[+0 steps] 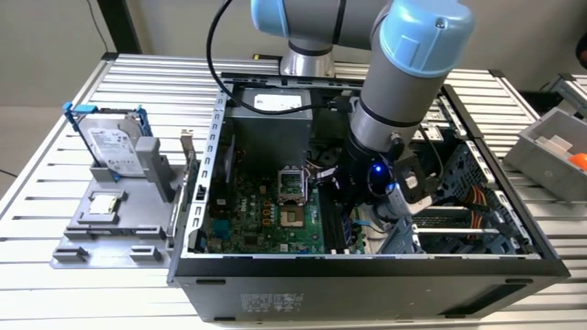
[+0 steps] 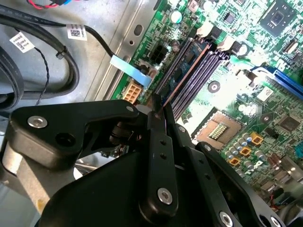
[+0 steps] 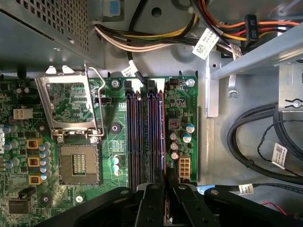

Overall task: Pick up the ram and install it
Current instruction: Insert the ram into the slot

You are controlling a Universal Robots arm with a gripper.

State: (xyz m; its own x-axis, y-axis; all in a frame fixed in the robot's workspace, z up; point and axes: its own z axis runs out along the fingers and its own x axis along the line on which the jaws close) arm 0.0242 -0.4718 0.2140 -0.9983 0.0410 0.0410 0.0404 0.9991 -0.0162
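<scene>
Exterior view: the arm, grey tube with pale blue joint caps, reaches down into an open black computer case [image 1: 367, 275] standing on a ribbed aluminium table [image 1: 55, 137]. The gripper [image 1: 353, 213] sits low over the green motherboard [image 1: 266, 220], at the memory slots beside the CPU socket [image 1: 291, 184]. The arm's wrist hides the fingertips and most of the slots here. On the exterior view's left, a grey moulded fixture [image 1: 119, 234] carries a silver hard drive [image 1: 115, 146] in a blue frame, standing upright, and a small square processor chip [image 1: 104, 204] lying flat.

Second wrist view: black, matte gripper [image 2: 157, 111] links with silver bolts occupy the foreground. The two fingers are drawn close together, pinching the thin edge of the ram [image 2: 182, 78], which appears as a narrow reddish-brown strip running along the outermost of the parallel dark slots [image 2: 199, 75]. How deep the stick sits in the slot cannot be told. Black cables [image 2: 42, 52] with white labels lie on the bare metal floor beside the board.

First wrist view: the fingers [image 3: 171, 177] meet over the ram [image 3: 163, 130], seen edge-on in the slot nearest the capacitors. The open socket frame [image 3: 71, 106] stands beside the slots. The gripper body cuts off the stick's near end.
</scene>
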